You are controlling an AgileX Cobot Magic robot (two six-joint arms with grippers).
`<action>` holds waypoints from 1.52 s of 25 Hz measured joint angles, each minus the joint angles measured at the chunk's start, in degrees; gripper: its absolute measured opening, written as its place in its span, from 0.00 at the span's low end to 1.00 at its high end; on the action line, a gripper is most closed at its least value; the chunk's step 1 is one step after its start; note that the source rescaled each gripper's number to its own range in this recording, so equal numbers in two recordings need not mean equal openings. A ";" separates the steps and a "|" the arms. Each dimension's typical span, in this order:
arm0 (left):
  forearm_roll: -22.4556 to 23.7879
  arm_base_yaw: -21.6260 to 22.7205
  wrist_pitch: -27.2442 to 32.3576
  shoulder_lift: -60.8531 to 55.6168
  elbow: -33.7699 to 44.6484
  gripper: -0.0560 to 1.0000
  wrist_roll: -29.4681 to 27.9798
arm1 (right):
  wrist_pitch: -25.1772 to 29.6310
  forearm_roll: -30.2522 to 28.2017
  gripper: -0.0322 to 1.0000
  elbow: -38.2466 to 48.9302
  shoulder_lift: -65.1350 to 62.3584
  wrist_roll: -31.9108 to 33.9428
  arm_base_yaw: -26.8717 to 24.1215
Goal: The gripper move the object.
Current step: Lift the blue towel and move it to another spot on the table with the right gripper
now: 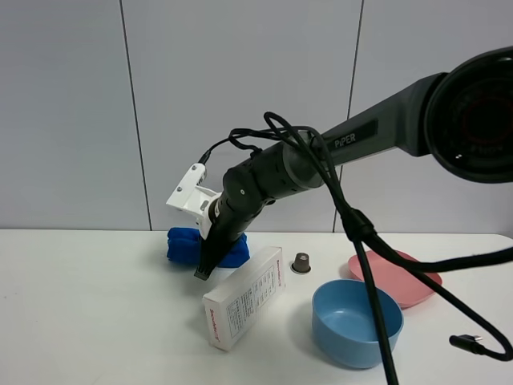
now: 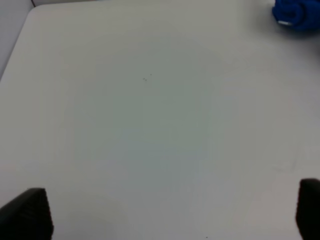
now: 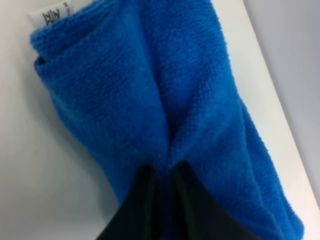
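Observation:
The royal-blue fuzzy towel lies rumpled on the white table at the back, left of centre. My right arm, marked "PIPER", reaches across to it. My right gripper points down at the towel's front edge. In the right wrist view the towel fills the frame, and the gripper has its two black fingers pinched together on a fold of it. My left gripper is open and empty over bare table, with the towel far off at one corner of that view.
A white box lies just right of the towel, in front of it. A small dark capsule, a light-blue bowl and a pink plate stand to the right. A black cable hangs near the bowl.

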 joint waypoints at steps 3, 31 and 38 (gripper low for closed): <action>0.00 0.00 0.00 0.00 0.00 1.00 0.00 | 0.56 0.00 0.04 0.00 -1.28 0.05 0.00; 0.00 0.00 0.00 0.00 0.00 1.00 0.00 | 26.28 -12.20 0.03 0.00 -32.68 -0.42 0.00; 0.00 0.00 0.00 0.00 0.00 1.00 0.00 | 43.24 -17.51 0.03 0.00 -36.96 -0.42 0.00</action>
